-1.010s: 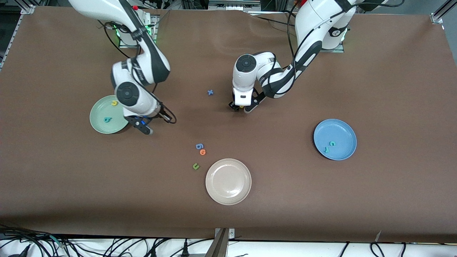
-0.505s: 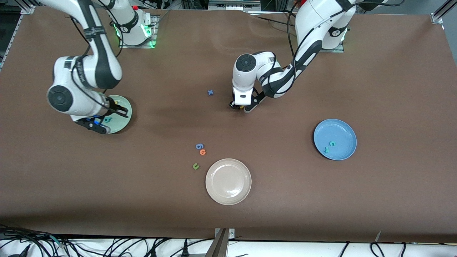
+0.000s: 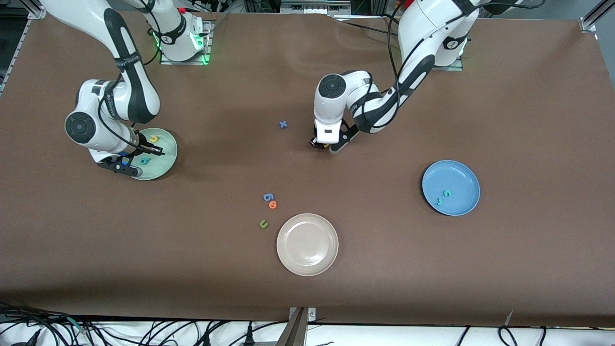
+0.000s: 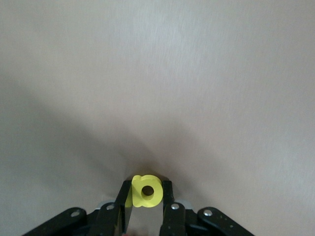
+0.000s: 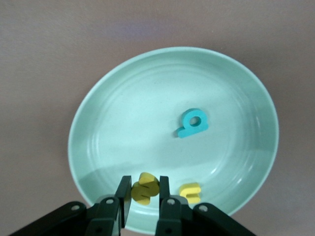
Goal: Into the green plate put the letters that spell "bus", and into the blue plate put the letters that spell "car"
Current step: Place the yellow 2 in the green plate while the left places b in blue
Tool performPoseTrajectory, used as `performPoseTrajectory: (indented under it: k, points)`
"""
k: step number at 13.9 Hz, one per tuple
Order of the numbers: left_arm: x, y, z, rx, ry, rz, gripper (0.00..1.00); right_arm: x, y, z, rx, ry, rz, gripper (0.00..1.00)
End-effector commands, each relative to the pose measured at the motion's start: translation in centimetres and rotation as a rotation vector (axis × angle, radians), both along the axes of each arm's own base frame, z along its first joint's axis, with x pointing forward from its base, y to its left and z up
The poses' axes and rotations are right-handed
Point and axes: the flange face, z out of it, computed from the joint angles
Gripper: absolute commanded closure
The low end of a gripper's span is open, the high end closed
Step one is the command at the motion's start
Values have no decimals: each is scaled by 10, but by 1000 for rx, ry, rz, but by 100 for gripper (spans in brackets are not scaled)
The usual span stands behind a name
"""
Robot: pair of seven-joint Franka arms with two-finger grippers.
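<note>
Pinching a yellow "s" (image 5: 146, 188) over the green plate (image 3: 169, 158), the right gripper (image 5: 142, 196) was clamped shut. The left gripper (image 4: 143, 204) gripped the yellow "a" (image 4: 144, 191) by its edges at the table; light, soft foam probably squashes easily.
</note>
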Motion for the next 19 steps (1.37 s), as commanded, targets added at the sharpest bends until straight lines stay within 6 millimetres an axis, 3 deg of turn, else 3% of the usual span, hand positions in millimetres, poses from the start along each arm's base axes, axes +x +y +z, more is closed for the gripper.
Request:
performPoseTrajectory:
  k: [1, 4, 6, 9, 11, 12, 16, 19]
  points:
    - [33, 22, 14, 53, -11, -42, 83, -7, -2, -13, 3, -35, 11, 94]
    - [78, 45, 44, 85, 48, -63, 85, -7, -3, -22, -8, -43, 18, 94]
    - [117, 78, 72, 72, 134, -129, 85, -9, -3, -26, -10, -45, 20, 88]
    - [167, 145, 105, 35, 233, -301, 85, -11, -2, -27, -10, -42, 21, 29]
    - [187, 186, 113, 9, 250, -449, 85, -10, -1, -23, -6, -47, 21, 7]
    - [196, 208, 111, -3, 253, -514, 85, -8, -1, -17, 0, -53, 23, 2]
    - [215, 279, 95, -5, 277, -853, 85, -4, 7, 37, 58, -8, 8, 1]
    - [226, 332, 78, -5, 311, -1027, 85, 14, 13, 101, 95, 70, 4, 1]
